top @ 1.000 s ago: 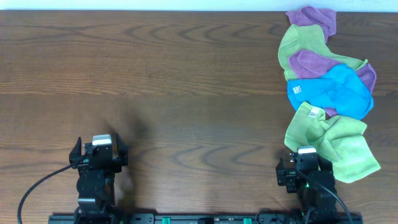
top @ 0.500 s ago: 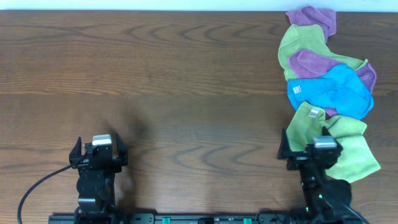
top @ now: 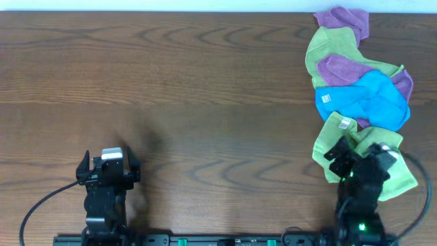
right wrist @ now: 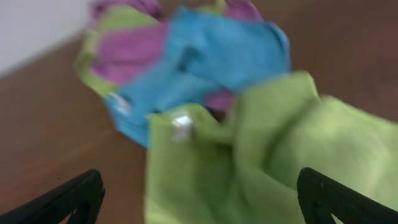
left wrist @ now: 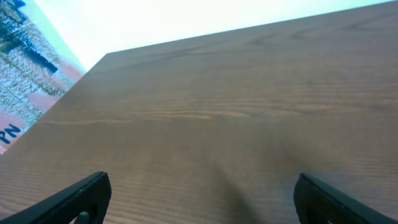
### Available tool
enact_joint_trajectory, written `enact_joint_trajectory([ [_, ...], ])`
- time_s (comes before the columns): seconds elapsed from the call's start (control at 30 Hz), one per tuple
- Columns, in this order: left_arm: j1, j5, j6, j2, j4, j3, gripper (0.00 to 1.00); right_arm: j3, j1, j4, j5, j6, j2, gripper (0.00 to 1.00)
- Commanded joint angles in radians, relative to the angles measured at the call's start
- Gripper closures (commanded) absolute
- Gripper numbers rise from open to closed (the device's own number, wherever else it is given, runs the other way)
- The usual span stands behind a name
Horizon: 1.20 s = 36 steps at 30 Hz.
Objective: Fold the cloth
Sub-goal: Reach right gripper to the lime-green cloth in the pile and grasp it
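The lime-green cloth (top: 328, 140) lies crumpled at the table's right front, its small white tag (top: 346, 124) at its far edge. In the right wrist view the cloth (right wrist: 273, 155) fills the lower middle, blurred, with the tag (right wrist: 181, 121) at its far left corner. My right gripper (top: 360, 161) is open and empty, hovering over the cloth's near part, its fingers (right wrist: 199, 199) spread to either side of it. My left gripper (top: 109, 169) is open and empty at the table's left front, over bare wood (left wrist: 199, 199).
A blue cloth (top: 365, 101) lies just behind the lime one, partly over purple cloths (top: 348, 68) and a duller green cloth (top: 328, 46) piled toward the far right corner. The wooden table (top: 191, 89) stretches to the left.
My right arm has swung right and forward, from the table's front edge to above the lime-green cloth. The left arm has not moved.
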Motion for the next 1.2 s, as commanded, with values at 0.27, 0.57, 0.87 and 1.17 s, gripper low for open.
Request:
enact_joint_trajectory([
  [0.27,0.006,-0.024,0.011,-0.006,-0.013,-0.020,0.04,0.125,-0.061,-0.027,-0.135,0.015,0.171,0.01],
  [0.57,0.006,-0.024,0.011,-0.006,-0.013,-0.020,0.05,0.125,-0.183,-0.205,-0.025,0.186,0.228,0.02],
  [0.87,0.006,-0.024,0.011,-0.006,-0.013,-0.020,0.05,0.125,-0.243,-0.106,-0.030,0.098,0.438,0.02],
  [1.17,0.006,-0.024,0.011,-0.006,-0.013,-0.020,0.05,0.139,-0.243,0.000,-0.092,0.098,0.598,0.96],
])
